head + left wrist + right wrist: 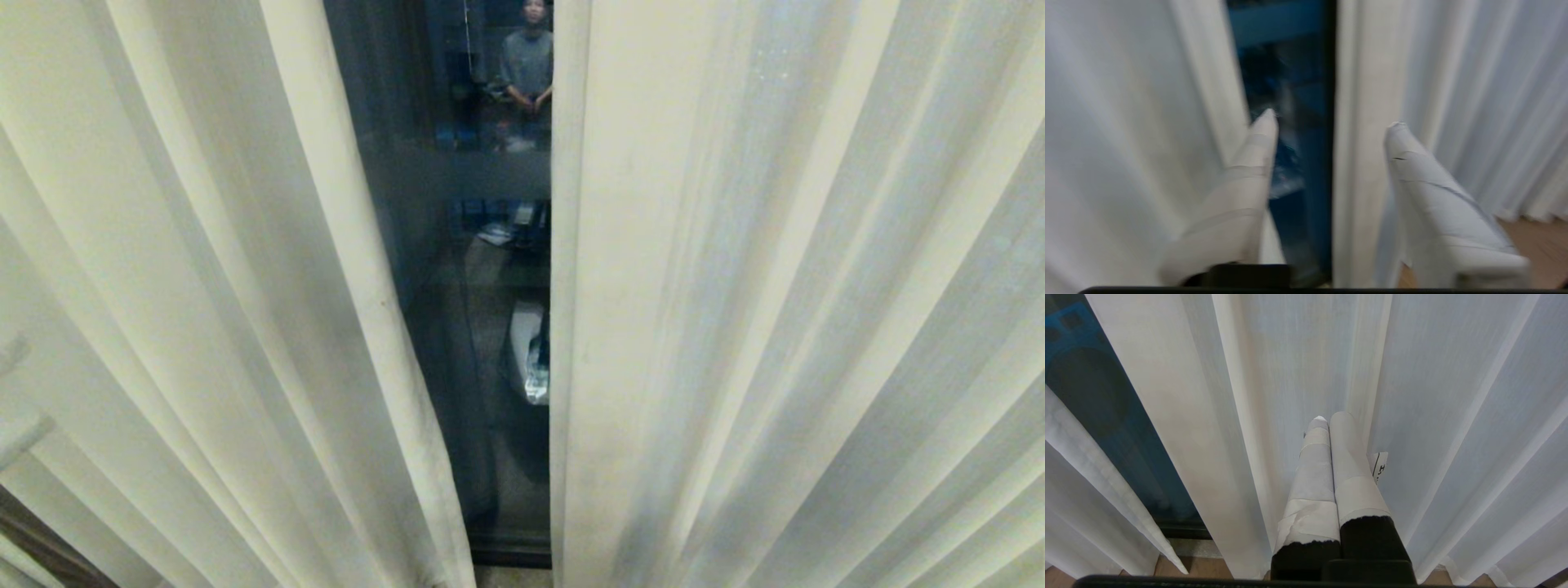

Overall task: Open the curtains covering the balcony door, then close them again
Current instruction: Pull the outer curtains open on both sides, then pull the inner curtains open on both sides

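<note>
Straight ahead, the curtains (775, 286) hang almost shut, two cream panels with long vertical pleats, leaving only a narrow slot between their hemmed inner edges. Through that slot shows the balcony door (482, 367), its dark glass crossed by a greyish band partway up and its near-black bottom frame meeting the floor just below the hems. A person (529, 61) appears as a reflection in the upper part of the glass, standing with hands together in front (only the mirrored figure is visible, not the person directly). Of the arms, only the left gripper's fingertips show in the head view, at its left edge. From the left wrist view, the left gripper (1331, 126) is up in front of the gap with its jaws spread apart and nothing between them: one tape-wrapped finger (1257, 151) lies over the edge of the left panel and the dark glass, the other over the inner hem of the right panel, though whether either tip touches the cloth I cannot tell, since the picture is smeared. A strip of wooden floor (1535, 245) shows beneath the hems on that side. In the right wrist view, the right gripper (1329, 420) has its two wrapped fingers pressed flat together, holding nothing, pointing at a pleat of the right panel, with the glass visible off to one side.
</note>
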Robot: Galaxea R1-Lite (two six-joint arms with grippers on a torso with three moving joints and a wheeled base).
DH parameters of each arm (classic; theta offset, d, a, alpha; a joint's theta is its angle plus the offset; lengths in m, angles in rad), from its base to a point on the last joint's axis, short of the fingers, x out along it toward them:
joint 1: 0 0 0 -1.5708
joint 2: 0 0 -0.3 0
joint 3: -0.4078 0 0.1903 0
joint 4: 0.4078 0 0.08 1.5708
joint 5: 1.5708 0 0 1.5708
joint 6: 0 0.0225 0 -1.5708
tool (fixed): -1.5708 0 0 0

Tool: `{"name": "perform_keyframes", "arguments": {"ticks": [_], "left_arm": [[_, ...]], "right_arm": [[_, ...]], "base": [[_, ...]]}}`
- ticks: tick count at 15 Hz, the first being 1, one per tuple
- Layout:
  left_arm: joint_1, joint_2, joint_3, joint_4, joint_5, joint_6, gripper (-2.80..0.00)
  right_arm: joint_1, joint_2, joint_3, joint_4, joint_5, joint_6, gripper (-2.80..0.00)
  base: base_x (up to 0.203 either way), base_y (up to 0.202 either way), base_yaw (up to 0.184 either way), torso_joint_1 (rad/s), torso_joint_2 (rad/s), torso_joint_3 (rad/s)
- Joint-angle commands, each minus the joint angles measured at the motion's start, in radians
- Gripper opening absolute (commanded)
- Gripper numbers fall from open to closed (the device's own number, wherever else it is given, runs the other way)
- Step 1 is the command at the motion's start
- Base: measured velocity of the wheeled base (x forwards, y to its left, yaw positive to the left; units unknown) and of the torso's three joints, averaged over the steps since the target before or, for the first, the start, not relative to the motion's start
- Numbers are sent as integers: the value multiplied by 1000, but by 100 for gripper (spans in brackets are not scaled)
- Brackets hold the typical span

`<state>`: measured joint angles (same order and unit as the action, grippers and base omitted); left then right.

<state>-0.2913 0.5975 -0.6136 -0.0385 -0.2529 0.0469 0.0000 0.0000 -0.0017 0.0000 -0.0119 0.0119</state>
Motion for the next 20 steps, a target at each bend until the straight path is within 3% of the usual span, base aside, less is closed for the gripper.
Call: {"name": "perform_keyframes", "arguments": {"ticks": [1, 6, 13, 14, 17, 20], "left_arm": [[-42, 81, -12, -1, 1, 1, 0], [-33, 249, -76, -4, 8, -7, 0], [14, 522, -300, -48, 34, -6, 0], [17, 556, -335, -58, 49, -6, 0], [20, 649, -419, -66, 183, -6, 0], [34, 699, -466, -72, 226, -6, 0]], "right_arm": [[0, 0, 0, 0, 0, 0, -280], [0, 0, 0, 0, 0, 0, -280], [0, 0, 0, 0, 0, 0, -280], [0, 0, 0, 0, 0, 0, -280], [0, 0, 0, 0, 0, 0, -280], [0, 0, 0, 0, 0, 0, -280]], "base": [[0, 0, 0, 0, 0, 0], [0, 0, 0, 0, 0, 0], [0, 0, 0, 0, 0, 0], [0, 0, 0, 0, 0, 0], [0, 0, 0, 0, 0, 0], [0, 0, 0, 0, 0, 0]]}}
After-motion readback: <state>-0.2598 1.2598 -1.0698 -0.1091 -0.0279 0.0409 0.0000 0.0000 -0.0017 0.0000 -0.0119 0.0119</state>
